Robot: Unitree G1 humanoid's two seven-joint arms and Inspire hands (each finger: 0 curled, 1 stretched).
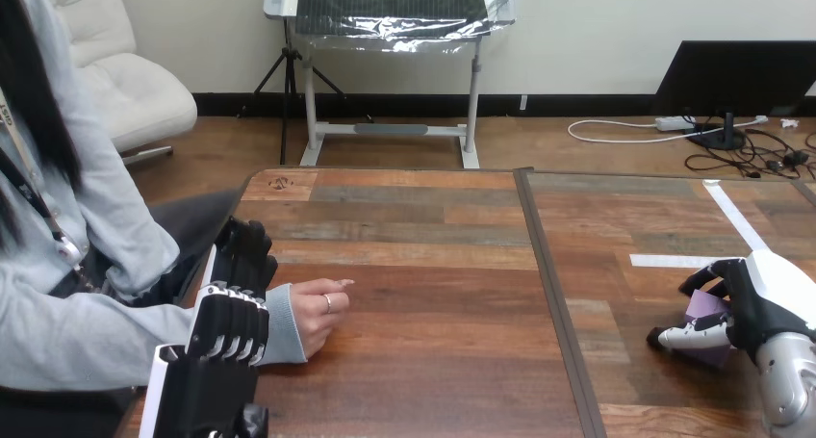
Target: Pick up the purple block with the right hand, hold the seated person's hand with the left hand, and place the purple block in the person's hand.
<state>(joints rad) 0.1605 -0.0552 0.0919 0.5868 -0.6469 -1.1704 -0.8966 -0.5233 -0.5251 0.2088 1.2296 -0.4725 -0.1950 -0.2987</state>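
At the table's (433, 361) near left corner, the robot's left hand (229, 327) is held open in the air, in front of the person's forearm. It does not grip the wrist, and the person's hand (316, 315) rests loosely closed on the wood just past it. By the right edge, the right hand (746, 303) has its fingers curled round the purple block (707, 308), low over the tabletop, and farther back two strips of white tape (731, 217) lie on the wood.
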